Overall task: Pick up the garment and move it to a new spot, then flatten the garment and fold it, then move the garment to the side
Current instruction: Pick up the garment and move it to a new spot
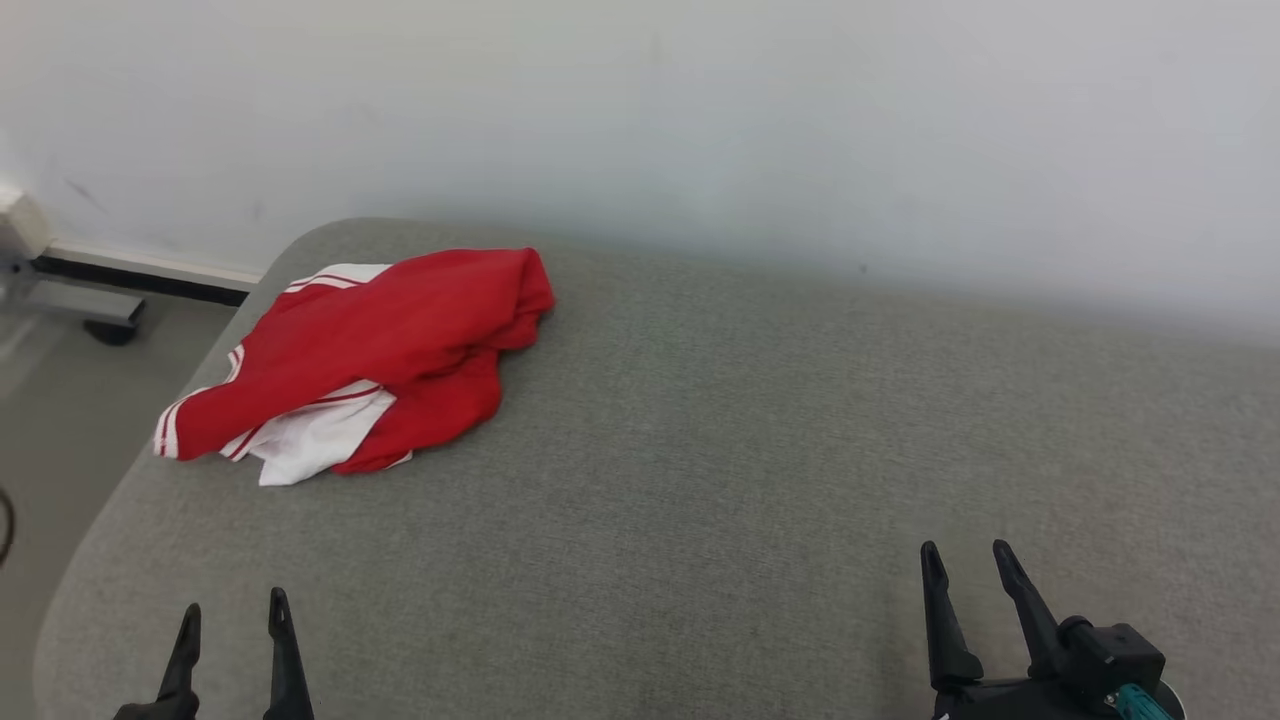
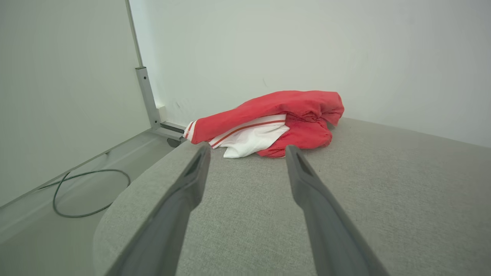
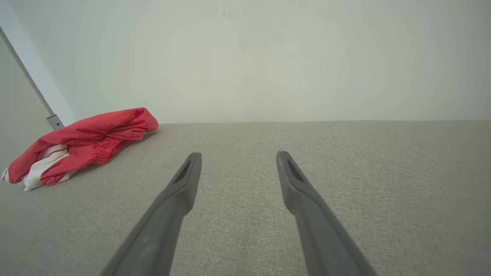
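A red garment [image 1: 385, 340] with white panels and red stripes lies crumpled near the far left corner of a grey fabric surface [image 1: 720, 450]. My left gripper [image 1: 235, 608] stands open at the lower left, well short of the garment, nothing between its fingers. In the left wrist view the garment [image 2: 291, 115] lies ahead, beyond the open left gripper [image 2: 247, 151]. At the lower right, far from the cloth, my right gripper [image 1: 965, 555] is open and empty. From the right wrist, the garment [image 3: 84, 143] sits off to the left of the open right gripper [image 3: 238, 155].
A pale wall [image 1: 700, 120] runs behind the surface. The surface's rounded left edge [image 1: 90, 540] drops to the floor, where a dark cable [image 2: 76, 191] loops and a metal frame leg [image 2: 147, 97] with a base [image 1: 70, 300] stands.
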Controlling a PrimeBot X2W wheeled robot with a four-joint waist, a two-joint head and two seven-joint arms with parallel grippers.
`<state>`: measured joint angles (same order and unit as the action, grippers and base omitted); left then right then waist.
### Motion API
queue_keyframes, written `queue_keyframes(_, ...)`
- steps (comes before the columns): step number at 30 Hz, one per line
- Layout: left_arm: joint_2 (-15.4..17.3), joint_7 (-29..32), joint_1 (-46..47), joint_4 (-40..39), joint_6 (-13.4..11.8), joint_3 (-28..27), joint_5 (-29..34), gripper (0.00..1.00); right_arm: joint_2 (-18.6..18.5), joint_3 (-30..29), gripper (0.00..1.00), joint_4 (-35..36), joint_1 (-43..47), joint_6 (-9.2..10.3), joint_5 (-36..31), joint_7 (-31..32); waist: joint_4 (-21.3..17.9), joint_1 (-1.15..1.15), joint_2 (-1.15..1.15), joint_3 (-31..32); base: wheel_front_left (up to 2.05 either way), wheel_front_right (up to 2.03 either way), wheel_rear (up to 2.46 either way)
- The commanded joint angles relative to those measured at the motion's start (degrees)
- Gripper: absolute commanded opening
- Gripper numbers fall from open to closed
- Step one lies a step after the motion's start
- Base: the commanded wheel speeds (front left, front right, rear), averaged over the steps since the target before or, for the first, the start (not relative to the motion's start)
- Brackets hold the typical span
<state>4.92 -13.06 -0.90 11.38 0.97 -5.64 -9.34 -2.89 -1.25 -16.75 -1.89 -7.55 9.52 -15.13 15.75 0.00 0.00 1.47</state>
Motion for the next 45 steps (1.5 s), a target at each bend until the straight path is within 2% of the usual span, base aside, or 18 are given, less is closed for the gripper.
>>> queue_keyframes(1, 0.5, -0.1, -0.5, 0.1, -0.4, -0.3, -0.3, 1.0, 0.0, 0.3, 1.0, -0.1, 0.4, 0.12, 0.4, 0.0, 4.1, 0.0, 0.0, 0.4, 0.0, 0.0, 0.0)
queue_keyframes(8, 0.9, 0.4, -1.3, -0.6, -1.0, -0.2, -0.2, 1.0, 0.0, 0.9, 1.0, -0.5, 0.7, 0.12, 1.0, 0.0, 8.2, 0.0, 0.0, 1.0, 0.0, 0.0, 0.0)
queue_keyframes(18, 1.5, 0.8, -1.6, -0.8, -1.3, 0.5, -0.1, 1.0, 0.0, 1.2, 1.0, -0.5, 0.9, 0.12, 0.9, 0.0, 11.9, 0.0, 0.0, 1.5, 0.0, 0.0, 0.0)
queue_keyframes(27, 1.5, 0.4, -2.6, -1.6, -2.2, -0.1, -1.0, 1.0, 0.0, 2.3, 1.0, -1.0, -0.5, 0.12, 0.3, 0.0, 12.8, 0.0, 0.0, 0.5, 0.0, 0.0, 0.0)
queue_keyframes(36, 1.6, -0.5, -1.2, -1.4, -3.2, -0.2, -1.1, 1.0, 0.0, 2.1, 1.0, -1.0, -0.3, 0.12, 0.5, 0.0, 12.4, 0.0, 0.0, 0.7, 0.0, 0.0, 0.0)
queue_keyframes(41, 2.2, -1.2, 1.9, -1.0, -3.2, -1.6, -2.8, 1.0, 0.0, 1.8, 1.0, -0.2, -1.4, 0.12, -0.7, 0.0, 9.3, 0.0, 0.0, -0.7, 0.0, 0.0, 0.0)
queue_keyframes(45, 3.1, -1.6, 5.6, -0.5, -3.0, -3.8, -4.7, 1.0, 0.0, 2.0, 1.0, 0.4, -2.4, 0.12, -1.6, 0.0, 5.3, 0.0, 0.0, -2.5, 0.0, 0.0, 0.0)
